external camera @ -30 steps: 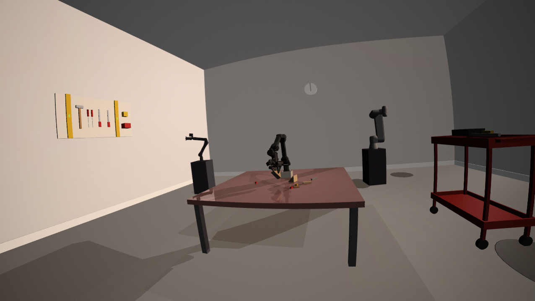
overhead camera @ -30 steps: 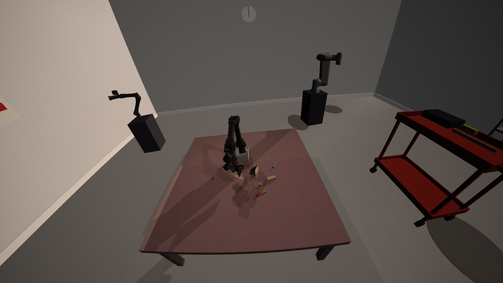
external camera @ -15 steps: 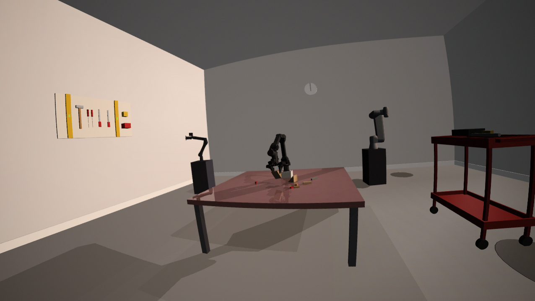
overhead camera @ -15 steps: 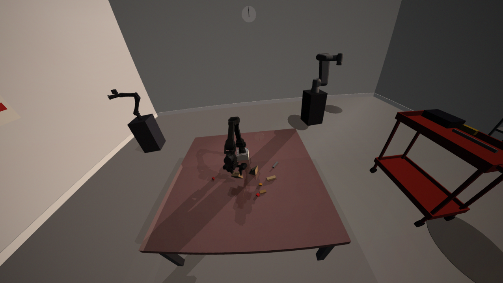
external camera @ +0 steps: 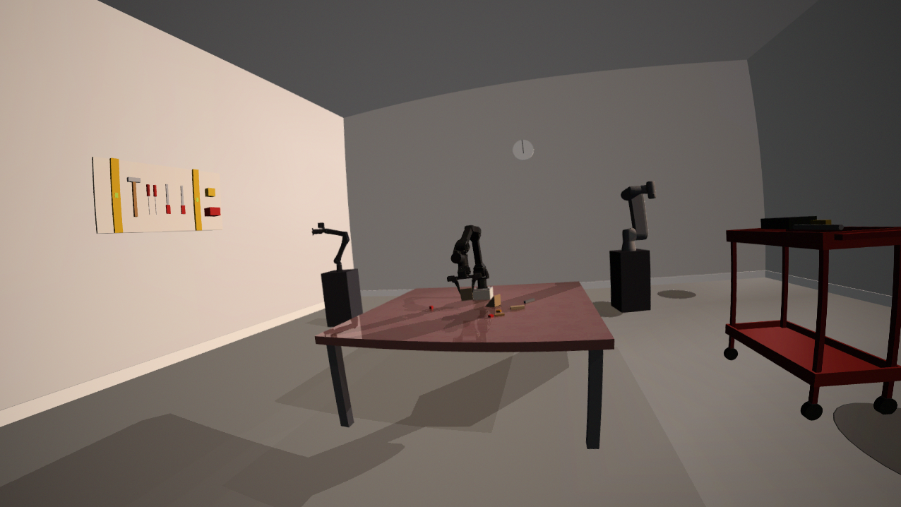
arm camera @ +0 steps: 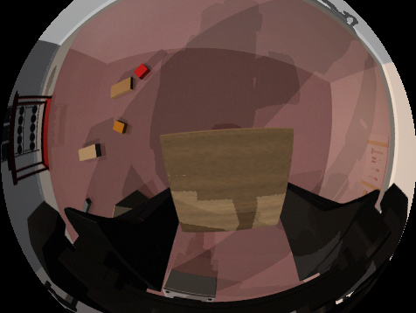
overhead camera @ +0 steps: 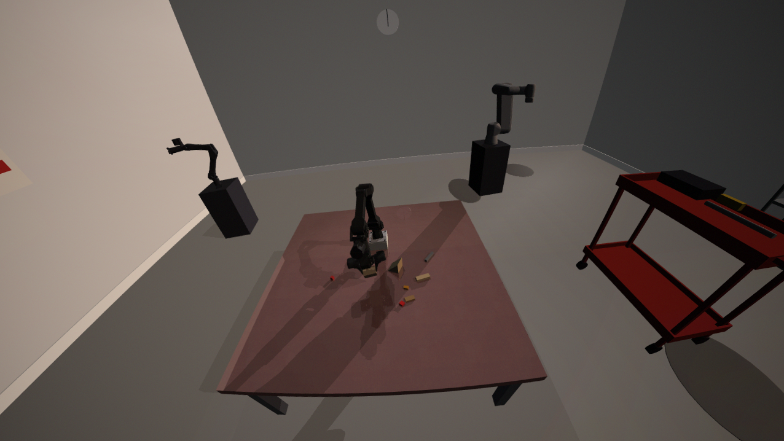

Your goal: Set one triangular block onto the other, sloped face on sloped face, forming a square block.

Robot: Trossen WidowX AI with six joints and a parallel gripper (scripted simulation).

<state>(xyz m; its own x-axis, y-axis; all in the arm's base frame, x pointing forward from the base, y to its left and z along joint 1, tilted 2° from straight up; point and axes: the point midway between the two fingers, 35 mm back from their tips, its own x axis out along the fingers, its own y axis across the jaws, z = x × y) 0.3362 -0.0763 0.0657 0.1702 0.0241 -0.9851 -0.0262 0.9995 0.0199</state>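
Claw clenched on one wooden triangular block, held above the bench.

From my remote station, the wrist view shows the claw [arm camera: 228, 227] gripping the held triangular block [arm camera: 228, 180] at the centre of the frame, its dark fingers pressing on the block's left and right sides near its lower edge. In the top view, the held block [overhead camera: 369, 271] sits at the claw's tip, just left of centre. The second triangular block [overhead camera: 397, 266] rests on the bench [overhead camera: 449, 339] just to the right of it, apart from the claw. Small tan and red pieces lie scattered lower right of both.
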